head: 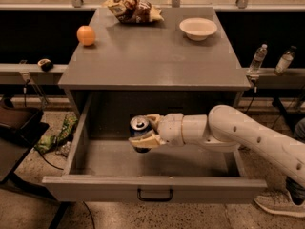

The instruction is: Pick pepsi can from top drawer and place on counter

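The top drawer (95, 189) stands open. It is a wide, shallow grey box with a flat front and a small dark handle (155, 194). Inside it, near the middle, is the pepsi can (139, 124), a small round dark-blue tin with a shiny silver top. The gripper (141, 130) on the smooth white arm (248, 137) reaches in from the right, and its two pale fingers (144, 140) squeeze the can, one on each side. The flat grey counter (152, 61) holds a round orange ball (86, 35), a white bowl (198, 27) and a crinkly snack bag (133, 9).

Robot lab: grey cabinet (152, 80), floor cables (47, 160); tool (144, 131) around pepsi can (139, 125) in top drawer (152, 187).
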Action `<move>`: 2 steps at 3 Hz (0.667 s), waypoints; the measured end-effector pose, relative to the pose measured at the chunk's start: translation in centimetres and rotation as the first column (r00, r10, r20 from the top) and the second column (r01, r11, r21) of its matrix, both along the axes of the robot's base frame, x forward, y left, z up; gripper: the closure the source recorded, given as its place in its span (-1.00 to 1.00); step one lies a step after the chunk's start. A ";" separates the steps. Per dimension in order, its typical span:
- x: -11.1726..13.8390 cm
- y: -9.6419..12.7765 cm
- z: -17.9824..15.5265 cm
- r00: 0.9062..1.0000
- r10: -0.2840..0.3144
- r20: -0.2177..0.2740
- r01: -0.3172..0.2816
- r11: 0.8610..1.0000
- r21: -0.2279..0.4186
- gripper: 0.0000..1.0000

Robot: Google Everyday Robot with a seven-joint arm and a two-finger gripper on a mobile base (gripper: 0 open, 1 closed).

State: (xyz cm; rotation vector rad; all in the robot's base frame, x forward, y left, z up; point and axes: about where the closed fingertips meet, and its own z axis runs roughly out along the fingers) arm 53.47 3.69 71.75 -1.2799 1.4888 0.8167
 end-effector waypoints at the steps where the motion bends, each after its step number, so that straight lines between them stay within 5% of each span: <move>1: -3.2 -2.0 10.2 0.997 0.014 0.082 -0.014 1.000 0.007 1.00; 2: -3.8 -2.8 18.7 0.993 0.045 0.113 -0.052 0.997 0.059 1.00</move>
